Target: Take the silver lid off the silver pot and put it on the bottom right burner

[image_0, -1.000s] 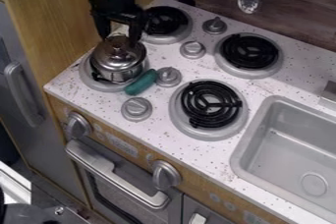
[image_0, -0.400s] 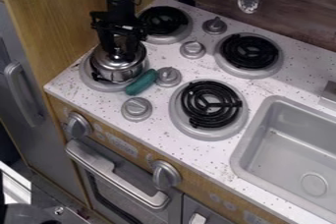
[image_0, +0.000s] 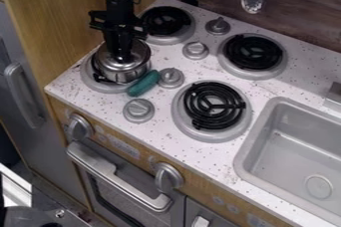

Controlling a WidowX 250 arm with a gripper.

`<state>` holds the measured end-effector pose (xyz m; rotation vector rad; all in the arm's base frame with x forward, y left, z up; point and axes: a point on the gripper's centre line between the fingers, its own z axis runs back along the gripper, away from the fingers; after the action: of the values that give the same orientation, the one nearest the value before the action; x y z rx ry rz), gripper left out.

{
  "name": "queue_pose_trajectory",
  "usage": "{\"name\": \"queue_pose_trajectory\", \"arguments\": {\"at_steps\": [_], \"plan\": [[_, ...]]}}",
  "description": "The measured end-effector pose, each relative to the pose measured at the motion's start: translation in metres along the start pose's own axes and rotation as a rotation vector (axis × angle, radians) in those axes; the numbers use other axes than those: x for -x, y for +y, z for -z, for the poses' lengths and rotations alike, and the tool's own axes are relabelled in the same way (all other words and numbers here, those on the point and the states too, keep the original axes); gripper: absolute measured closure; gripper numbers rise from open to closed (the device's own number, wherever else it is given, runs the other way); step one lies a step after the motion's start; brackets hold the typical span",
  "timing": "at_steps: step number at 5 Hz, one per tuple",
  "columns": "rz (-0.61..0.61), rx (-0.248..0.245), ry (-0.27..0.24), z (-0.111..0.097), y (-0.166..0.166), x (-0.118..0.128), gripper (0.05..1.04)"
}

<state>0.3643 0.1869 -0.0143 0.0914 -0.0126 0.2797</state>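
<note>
One silver metal lid [image_0: 138,52], upper left in the frame, is held at its middle by the black two-finger gripper [image_0: 122,58], atop the round silver pot [image_0: 130,75]. The fingers, earlier apart, have been closed; lid and pot have stayed in place.

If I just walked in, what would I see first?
Probably the black gripper, hanging right over the shiny lid on the silver pot at the left. Next, maybe the green thing beside the pot, and the big black coil near the sink.
</note>
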Motion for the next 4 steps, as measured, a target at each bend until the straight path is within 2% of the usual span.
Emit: {"name": "queue_pose_trajectory", "arguments": {"at_steps": [1, 2, 3, 4], "plan": [[-0.004, -0.001, -0.022, -0.007, -0.001, 0.001, 0.815], [0.006, -0.040, -0.155, -0.054, -0.005, -0.002, 0.815], [0.083, -0.055, -0.222, -0.078, -0.041, 0.005, 0.815], [0.153, -0.053, -0.189, -0.067, -0.073, 0.024, 0.815]]}}
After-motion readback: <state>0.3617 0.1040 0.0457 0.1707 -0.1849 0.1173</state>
